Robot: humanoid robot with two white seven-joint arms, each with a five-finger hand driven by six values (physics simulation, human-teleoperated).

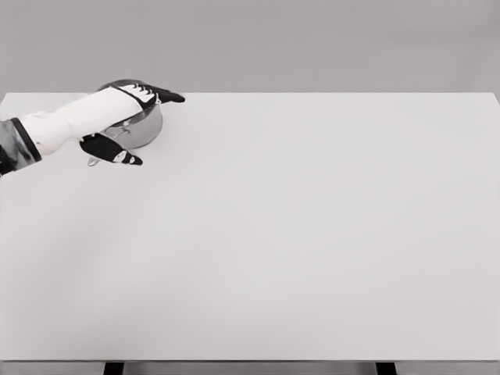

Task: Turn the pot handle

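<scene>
Seen from the head camera, a single left robot hand reached in from the picture's left edge over a small metal pot that stood near the far left corner of the surface. The pot was round and shiny, a polished steel colour with a curved wall that caught pale reflections, and much of its rim lay hidden behind the arm. A small metal piece, apparently part of the pot's handle, showed just below the wrist at the pot's near left side; its shape was too small to tell. The arm's forearm was a smooth white shell with a dark band near the picture's edge. The robot hand had black fingers with white segments: the upper fingers stretched out flat and pressed together over the pot's top, pointing right, while the thumb extended below along the pot's near side, so that the hand bracketed the pot. Whether the fingers actually touched the metal could not be told. There was one pot, one arm and one hand in view. The surface was a broad, matte, pale grey rectangle with a plain, even finish, and two dark legs showed beneath its near edge. Behind it stood a flat, featureless grey wall.
</scene>
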